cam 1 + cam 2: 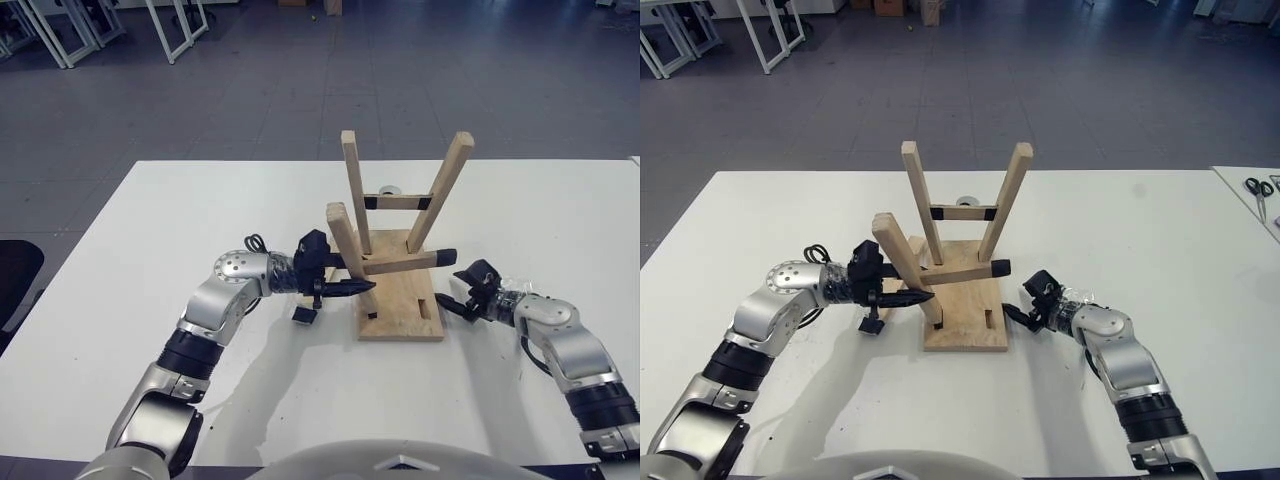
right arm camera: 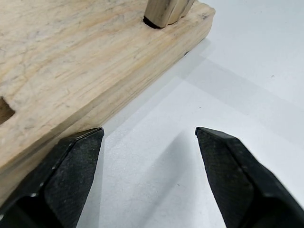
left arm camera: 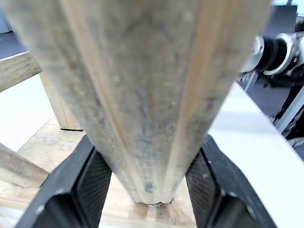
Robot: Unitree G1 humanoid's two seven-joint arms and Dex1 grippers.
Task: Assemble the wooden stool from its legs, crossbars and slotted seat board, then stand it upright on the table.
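The stool stands upside down on its slotted seat board point(image 1: 405, 292) in the middle of the white table. Two far legs point(image 1: 352, 190) point(image 1: 445, 185) rise from it, joined by a crossbar point(image 1: 398, 202). A shorter near-left leg point(image 1: 345, 240) leans in its slot, and a second crossbar point(image 1: 405, 263) runs from it to the right. My left gripper point(image 1: 365, 288) is shut on this leg about halfway up; in the left wrist view its pads point(image 3: 90, 185) press both sides of the leg point(image 3: 142, 95). My right gripper point(image 2: 149, 133) is open beside the board's right edge point(image 2: 57, 71), holding nothing.
The black end of a wooden bar lies on the table under my left wrist. A round metal piece point(image 1: 388, 190) sits behind the stool. Scissors point(image 1: 1260, 188) lie on a neighbouring table at the right. Bare tabletop stretches to both sides and in front.
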